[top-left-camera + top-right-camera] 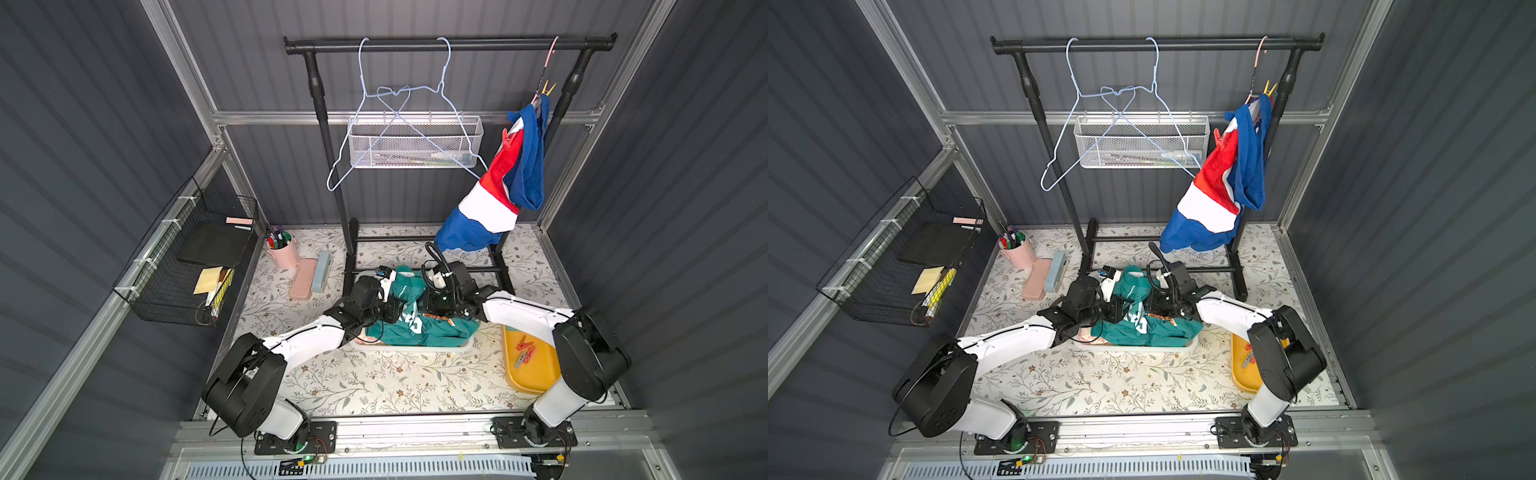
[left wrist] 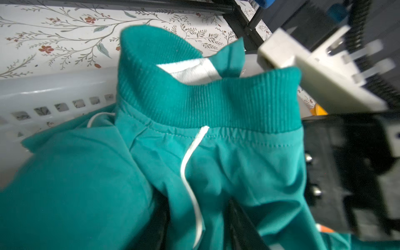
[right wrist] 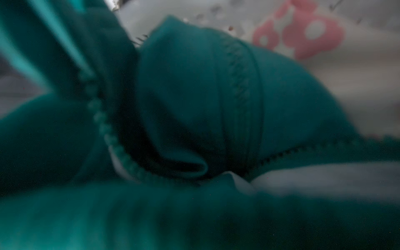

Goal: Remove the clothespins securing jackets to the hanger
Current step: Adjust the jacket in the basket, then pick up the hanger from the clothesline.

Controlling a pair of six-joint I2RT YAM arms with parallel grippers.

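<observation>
The teal jacket (image 1: 415, 330), draped over a white basket (image 1: 459, 347), is pinched by the left gripper (image 2: 199, 229). The state of the right gripper (image 1: 436, 299) cannot be told. Loose clothespins (image 1: 524, 345) are seen on the yellow tray (image 1: 536, 376).

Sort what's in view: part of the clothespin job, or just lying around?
Job: red-white-blue jacket, yellow clothespin, red clothespin, teal jacket, loose clothespins, yellow tray.
Lying about: pen cup, pencil cases, black wire basket, white mesh basket.
</observation>
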